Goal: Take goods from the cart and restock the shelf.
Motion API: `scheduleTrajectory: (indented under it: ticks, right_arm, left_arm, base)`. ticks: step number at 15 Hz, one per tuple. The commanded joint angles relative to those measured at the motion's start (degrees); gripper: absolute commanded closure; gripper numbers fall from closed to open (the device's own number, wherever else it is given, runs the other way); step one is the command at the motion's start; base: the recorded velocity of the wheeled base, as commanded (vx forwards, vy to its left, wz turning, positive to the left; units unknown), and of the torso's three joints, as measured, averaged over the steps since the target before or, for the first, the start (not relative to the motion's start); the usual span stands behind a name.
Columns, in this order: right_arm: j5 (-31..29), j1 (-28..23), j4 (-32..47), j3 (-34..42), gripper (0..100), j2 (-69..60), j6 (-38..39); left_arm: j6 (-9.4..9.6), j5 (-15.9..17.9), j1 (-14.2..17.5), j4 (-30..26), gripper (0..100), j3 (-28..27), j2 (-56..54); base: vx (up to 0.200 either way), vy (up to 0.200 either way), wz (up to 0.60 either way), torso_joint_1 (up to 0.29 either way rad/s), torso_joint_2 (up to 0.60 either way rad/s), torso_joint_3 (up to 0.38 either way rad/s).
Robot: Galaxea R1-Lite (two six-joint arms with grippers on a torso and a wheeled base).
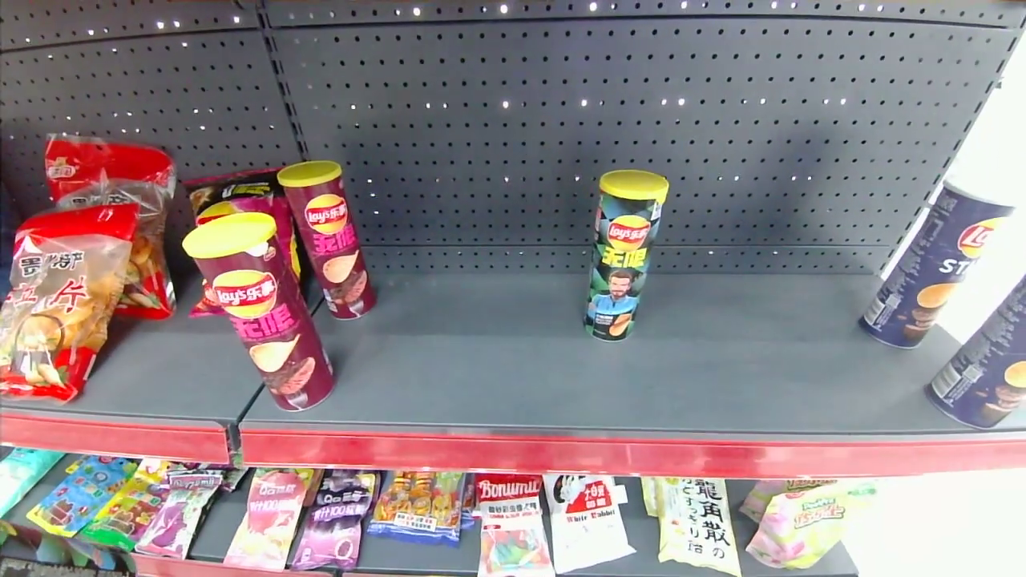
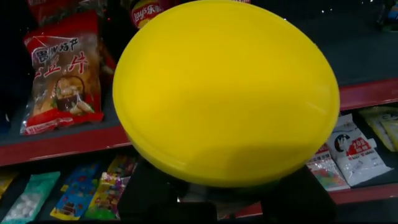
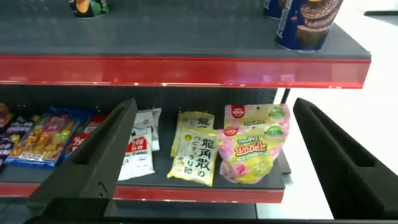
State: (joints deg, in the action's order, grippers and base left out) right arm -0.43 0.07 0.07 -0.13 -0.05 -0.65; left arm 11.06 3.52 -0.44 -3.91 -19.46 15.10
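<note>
The left tool (image 2: 217, 205) pinches a chips can (image 2: 227, 90), yellow lid towards its wrist, out in front of the red lip (image 2: 62, 146) of the shelf (image 1: 481, 369), near the red snack bags (image 2: 59, 74). To my eye, setting it down well means raising the base over that lip, aiming for the bare stretch between the purple cans (image 1: 256, 312) and the green can (image 1: 625, 256), and letting go only once it stands flat. The right tool (image 3: 214, 106) hangs spread and empty before the lower shelf (image 3: 205, 193)
</note>
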Motion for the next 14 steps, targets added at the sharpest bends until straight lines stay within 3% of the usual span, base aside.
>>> scheduleTrajectory:
  ticks: [1, 4, 5, 6, 7, 10, 13, 14]
  right_arm:
    - [0.4, 0.0, -0.8, -0.6, 0, 0.0, 0.1]
    - [6.5, 3.6, -1.0, -28.3, 0, 26.9, 6.4]
    - [8.7, 5.0, -0.9, -31.2, 0, 30.5, 4.4]
    - [11.7, 8.3, -1.0, -32.9, 0, 37.5, -6.7]
    - [11.8, 9.2, -1.2, -33.4, 0, 41.5, -8.8]
    - [11.1, 21.0, -3.6, -41.5, 0, 56.8, -7.5]
    - [10.9, 23.2, -11.8, -44.3, 0, 67.5, -5.3]
    - [10.9, 23.6, -17.7, -44.3, 0, 72.1, -5.3]
  left_arm:
    - [1.25, -0.3, 0.1, -1.2, 100, 1.3, -5.7]
    - [1.42, 0.2, 0.0, -1.9, 100, 1.8, -7.9]
    - [1.42, 0.3, 0.0, -1.9, 100, 2.0, -7.7]
    - [1.42, 0.1, 0.1, -1.9, 100, 2.0, -7.8]
    - [1.42, 0.0, 0.4, -1.9, 100, 2.0, -8.1]
    - [-0.16, 0.3, 0.3, -1.9, 100, 2.4, -8.4]
    - [-0.25, 0.3, 0.2, -1.9, 100, 2.5, -8.2]
    - [-0.25, 0.4, 0.2, -1.9, 100, 2.6, -8.3]
  base:
    - [0.000, 0.000, 0.00, 0.000, 0.00, 0.000]
    - [0.000, 0.000, 0.00, 0.000, 0.00, 0.000]
    - [0.000, 0.000, 0.00, 0.000, 0.00, 0.000]
    - [0.000, 0.000, 0.00, 0.000, 0.00, 0.000]
    - [0.000, 0.000, 0.00, 0.000, 0.00, 0.000]
    - [0.000, 0.000, 0.00, 0.000, 0.00, 0.000]
    - [0.000, 0.000, 0.00, 0.000, 0.00, 0.000]
    - [0.000, 0.000, 0.00, 0.000, 0.00, 0.000]
